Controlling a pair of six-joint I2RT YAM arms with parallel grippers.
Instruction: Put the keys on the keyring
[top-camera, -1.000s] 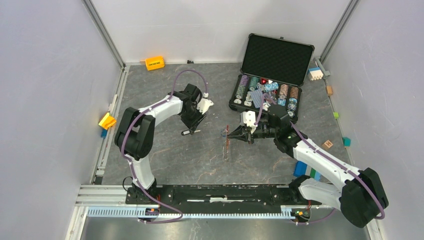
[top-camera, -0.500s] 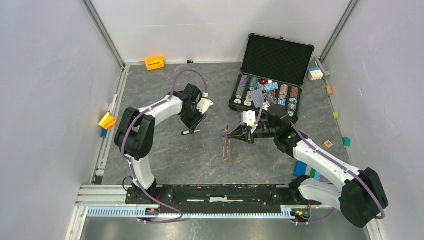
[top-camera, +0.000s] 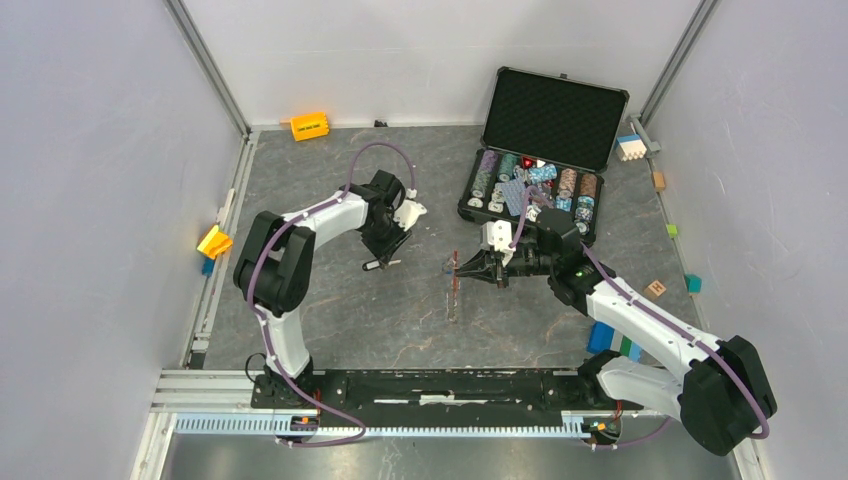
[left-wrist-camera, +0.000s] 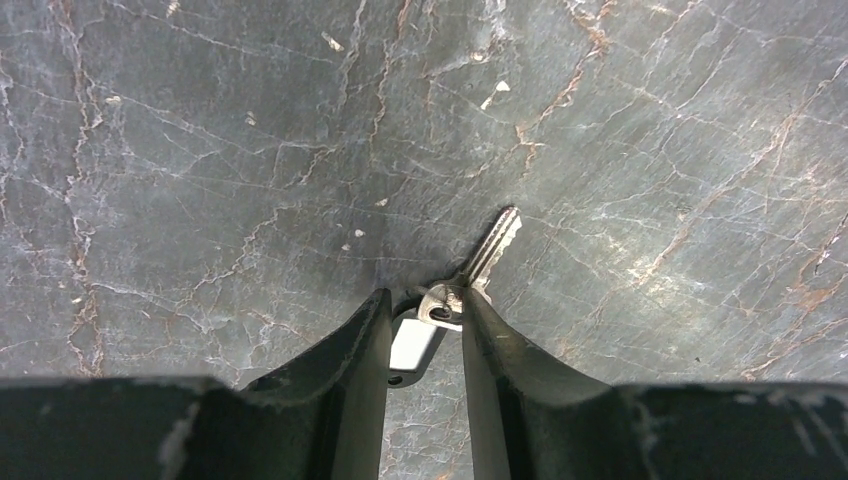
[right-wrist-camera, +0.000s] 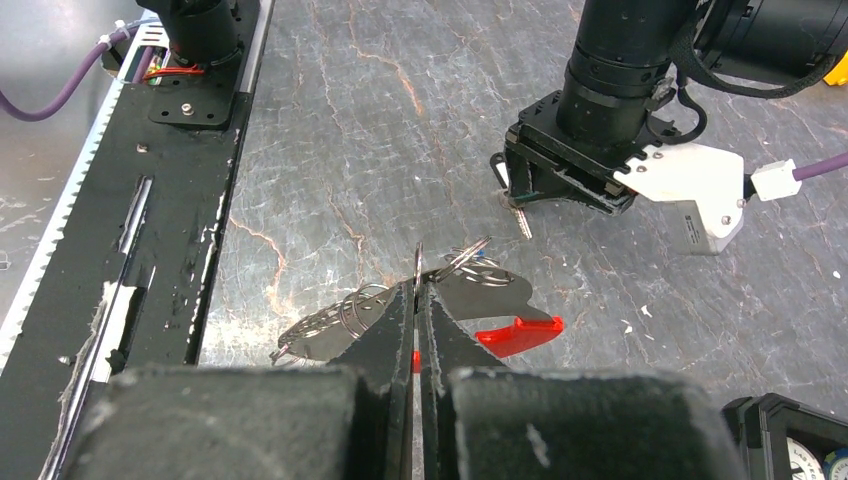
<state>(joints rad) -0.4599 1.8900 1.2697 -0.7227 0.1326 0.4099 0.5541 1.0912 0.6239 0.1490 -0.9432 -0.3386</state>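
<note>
My left arm stood folded at the elbow, forearm reaching out over the left-centre of the table (top-camera: 330, 320), wrist bent down so my left gripper (left-wrist-camera: 425, 303) pointed almost straight at the surface. Its fingers were partly spread. Between the tips sat the head of one key (left-wrist-camera: 492, 248) together with a white tag (left-wrist-camera: 414, 346). The key lay flat on the slab, blade pointing to the right, its head against my right-hand finger. I could not tell whether I was clamping it or only straddling it.

My right arm stretched low and diagonally from the near right corner toward the middle. Its wrist was turned so my right gripper (right-wrist-camera: 418, 290) lay roughly level, pointing left toward the other arm. Those fingers were pressed tight together, pinching a thin wire ring of the keyring (top-camera: 455, 287), which stood edge-on between the tips. Its red fob (right-wrist-camera: 520, 335) lay just past the tips, with silver loops fanned out on the opposite side. From above, the keyring trailed from my fingertips toward the near edge, at the table's centre. The key under my left gripper was apart from it.
</note>
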